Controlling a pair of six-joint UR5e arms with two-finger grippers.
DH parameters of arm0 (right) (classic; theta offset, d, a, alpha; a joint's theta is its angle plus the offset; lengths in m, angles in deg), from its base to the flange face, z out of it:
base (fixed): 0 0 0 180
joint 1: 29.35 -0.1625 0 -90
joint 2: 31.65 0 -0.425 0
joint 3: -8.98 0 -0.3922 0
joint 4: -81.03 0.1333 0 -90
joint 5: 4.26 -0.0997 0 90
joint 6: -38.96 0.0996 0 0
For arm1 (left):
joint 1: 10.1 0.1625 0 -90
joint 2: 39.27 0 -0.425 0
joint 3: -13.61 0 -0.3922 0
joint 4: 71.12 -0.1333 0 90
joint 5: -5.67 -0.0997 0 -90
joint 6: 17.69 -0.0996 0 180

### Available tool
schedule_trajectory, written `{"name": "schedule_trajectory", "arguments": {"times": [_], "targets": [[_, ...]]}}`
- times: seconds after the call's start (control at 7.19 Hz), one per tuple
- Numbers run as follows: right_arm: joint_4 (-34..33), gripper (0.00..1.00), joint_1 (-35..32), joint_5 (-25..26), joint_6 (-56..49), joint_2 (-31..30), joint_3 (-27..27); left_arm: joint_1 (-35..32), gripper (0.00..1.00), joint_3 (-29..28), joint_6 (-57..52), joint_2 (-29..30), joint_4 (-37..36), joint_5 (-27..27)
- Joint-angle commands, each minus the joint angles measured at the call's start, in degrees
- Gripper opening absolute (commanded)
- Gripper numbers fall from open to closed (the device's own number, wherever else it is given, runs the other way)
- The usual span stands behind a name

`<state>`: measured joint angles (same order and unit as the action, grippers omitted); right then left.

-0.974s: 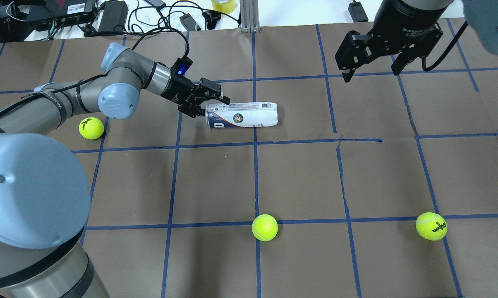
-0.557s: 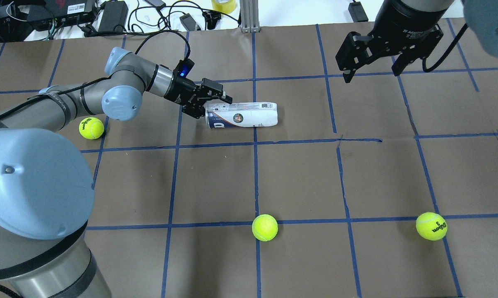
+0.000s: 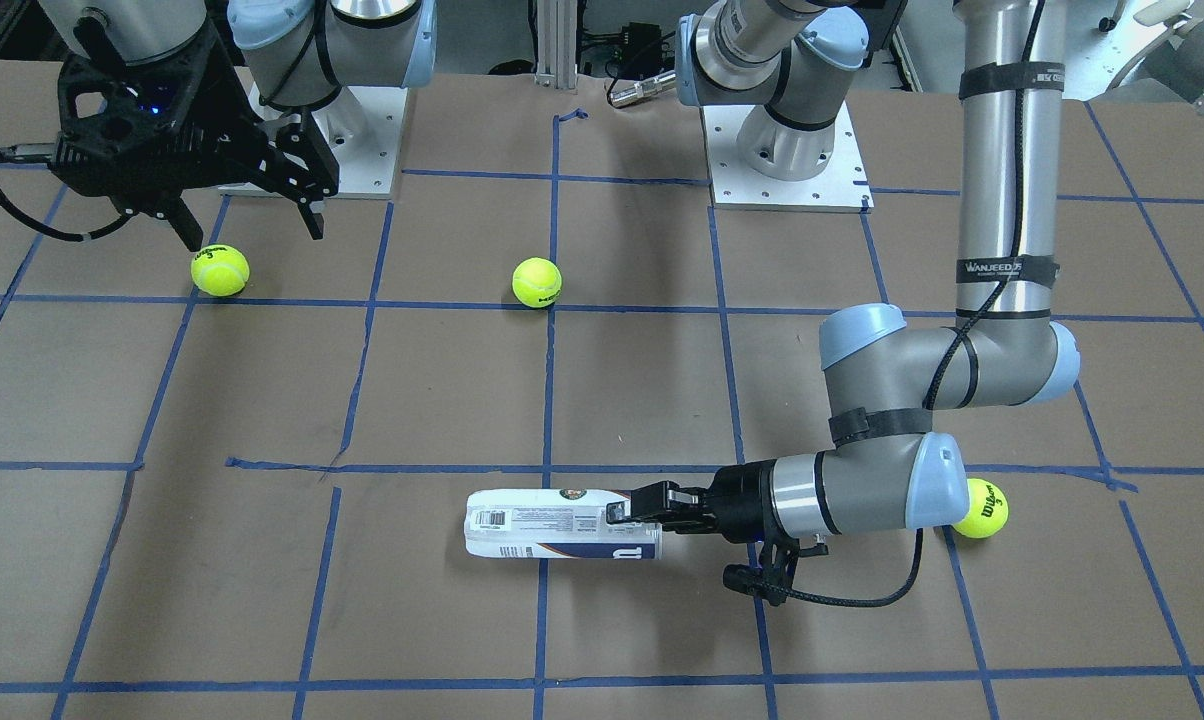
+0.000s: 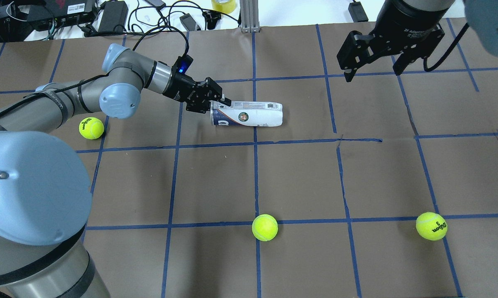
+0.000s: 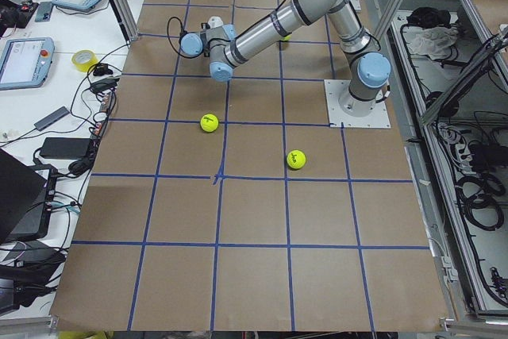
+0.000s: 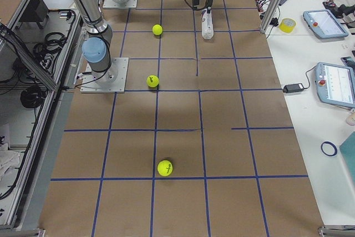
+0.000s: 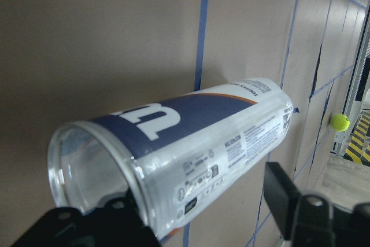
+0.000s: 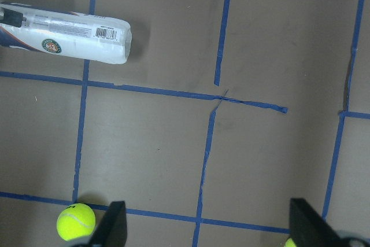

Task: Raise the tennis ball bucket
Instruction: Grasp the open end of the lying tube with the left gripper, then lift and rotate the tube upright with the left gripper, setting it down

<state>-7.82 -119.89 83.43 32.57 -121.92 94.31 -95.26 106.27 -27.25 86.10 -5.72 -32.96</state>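
The tennis ball bucket (image 4: 249, 115) lies on its side on the brown table, its open clear mouth toward my left arm; it also shows in the front view (image 3: 552, 522) and fills the left wrist view (image 7: 191, 143). My left gripper (image 4: 216, 104) is open at that mouth end. One finger reaches along the can's far side and the other sits at the rim. The gripper touches the can. My right gripper (image 4: 373, 73) is open and empty, high over the far right of the table, well clear of the can.
Three yellow-green tennis balls lie loose: one by my left elbow (image 4: 91, 128), one at the near middle (image 4: 264, 227), one at the near right (image 4: 431, 226). Cables and power bricks (image 4: 112, 16) sit beyond the table's far edge.
My left gripper has pushed further right onto the can's mouth end. The can has slid a little to the right. The right arm has barely moved.
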Motion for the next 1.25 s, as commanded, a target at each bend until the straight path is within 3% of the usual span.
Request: {"name": "schedule_trajectory", "arguments": {"times": [0.0, 0.28, 0.56, 0.83, 1.11], "targets": [[0.16, 1.0, 1.24, -0.15, -0.12, 0.01, -0.07, -0.17, 0.0, -0.11, 7.92, -2.75, -0.18, 0.05], [0.16, 1.0, 1.33, -0.15, -0.21, 0.01, 0.01, -0.88, 0.0, -0.28, 14.35, -6.52, -0.62, 3.96], [0.16, 1.0, 1.33, -0.15, -0.12, 0.01, 0.01, -1.58, 0.0, -3.25, 24.63, -10.48, -4.29, 2.44], [0.16, 1.0, 1.33, -0.15, -0.12, 0.01, 0.01, -6.21, 0.0, -6.95, 26.17, -13.04, -4.93, -16.81], [0.16, 1.0, 1.33, -0.15, -0.21, 0.01, -0.07, -13.32, 0.0, -12.21, 24.95, -11.65, -4.85, -37.66]]}}
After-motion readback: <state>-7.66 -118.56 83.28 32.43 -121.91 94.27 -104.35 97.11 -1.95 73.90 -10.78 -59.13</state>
